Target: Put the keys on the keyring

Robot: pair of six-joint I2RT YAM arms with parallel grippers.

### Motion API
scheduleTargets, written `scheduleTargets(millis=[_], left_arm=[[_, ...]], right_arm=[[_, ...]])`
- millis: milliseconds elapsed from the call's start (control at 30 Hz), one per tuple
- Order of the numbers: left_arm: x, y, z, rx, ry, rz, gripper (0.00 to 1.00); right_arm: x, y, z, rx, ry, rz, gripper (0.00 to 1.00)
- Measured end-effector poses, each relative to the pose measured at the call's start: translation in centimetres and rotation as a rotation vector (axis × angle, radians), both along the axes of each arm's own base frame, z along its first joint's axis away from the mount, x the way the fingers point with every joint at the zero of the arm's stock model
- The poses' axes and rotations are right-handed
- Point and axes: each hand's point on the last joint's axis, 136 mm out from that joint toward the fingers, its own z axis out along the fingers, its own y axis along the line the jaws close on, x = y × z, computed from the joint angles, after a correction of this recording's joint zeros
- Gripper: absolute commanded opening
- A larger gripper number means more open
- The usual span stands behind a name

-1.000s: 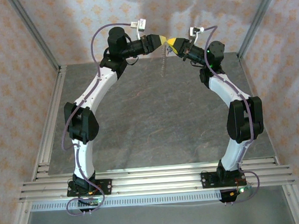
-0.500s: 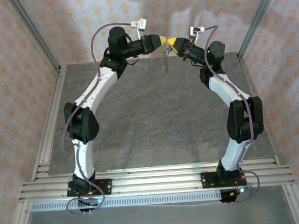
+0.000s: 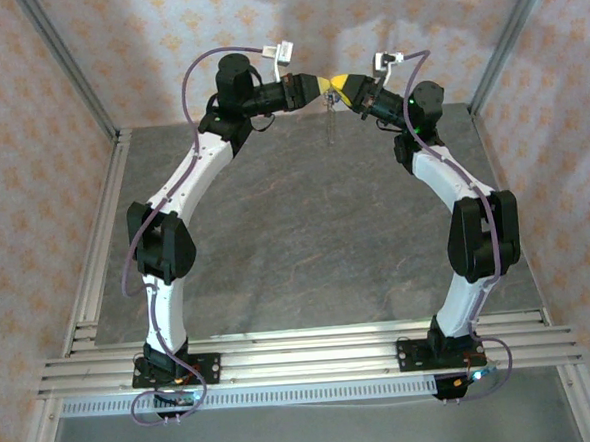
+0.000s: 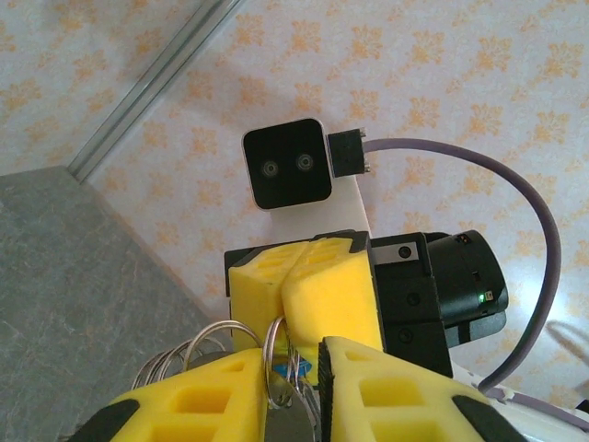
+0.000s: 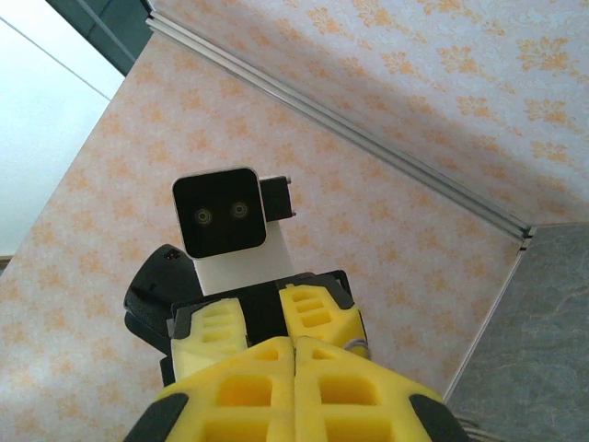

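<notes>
The keyring (image 4: 267, 368) is being seen nearly edge-on in the left wrist view as a thin ring of bright silver wire, standing upright. Just to its right, a small key (image 4: 300, 369) is being marked out by its bright blue head; its shaft is being hidden by the yellow fingers. To the left of the ring, a fan of thinner wire loops (image 4: 213, 328) is being spread out close against it; how they are joined to it cannot be told.

All of this is being held up in the air over the far end of the table (image 3: 306, 240), between the two raised arms, whose grippers are being pointed tip to tip. In the top view a faint thin strand (image 3: 329, 119) is being shown hanging below that meeting point, above the grey tabletop.

The left gripper (image 4: 294, 361) is being held at a narrow gap, with the ring and the blue key sitting between its fingers; whether the pads are being pressed on the metal cannot be told. The right gripper (image 4: 283, 290) is being held fully closed, its yellow pads being pressed together along one seam, and the top of the ring is being pinched at the lower end of that seam.
</notes>
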Motion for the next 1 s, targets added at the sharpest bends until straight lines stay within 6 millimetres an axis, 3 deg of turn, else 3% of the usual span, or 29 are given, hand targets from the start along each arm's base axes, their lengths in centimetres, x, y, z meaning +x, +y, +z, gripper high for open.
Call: scheduleTargets(millis=[400,433,500,567,833,1000], left_arm=[[0.0,0.0,0.0,0.000,0.017,0.003,0.00],[0.0,0.0,0.0,-0.001,0.017,0.002,0.00],[-0.1,-0.1,0.1,-0.003,0.017,0.000,0.00],[-0.2,-0.3,0.1,-0.004,0.020,-0.003,0.00],[-1.1,-1.5,0.9,-0.030,0.011,-0.027,0.00],[-0.9,-1.5,1.5,-0.061,0.010,-0.020,0.00]], right_arm=[[-0.3,-0.1,0.2,-0.002,-0.010,-0.003,0.00],[-0.3,-0.1,0.3,-0.003,-0.014,-0.004,0.03],[-0.4,-0.2,0.4,-0.006,-0.015,-0.011,0.22],[-0.5,-0.6,0.3,-0.010,-0.008,-0.029,0.32],[-1.8,-5.5,0.0,-0.010,0.013,-0.211,0.37],[-3.9,-6.7,-1.1,-0.086,0.015,-0.322,0.39]])
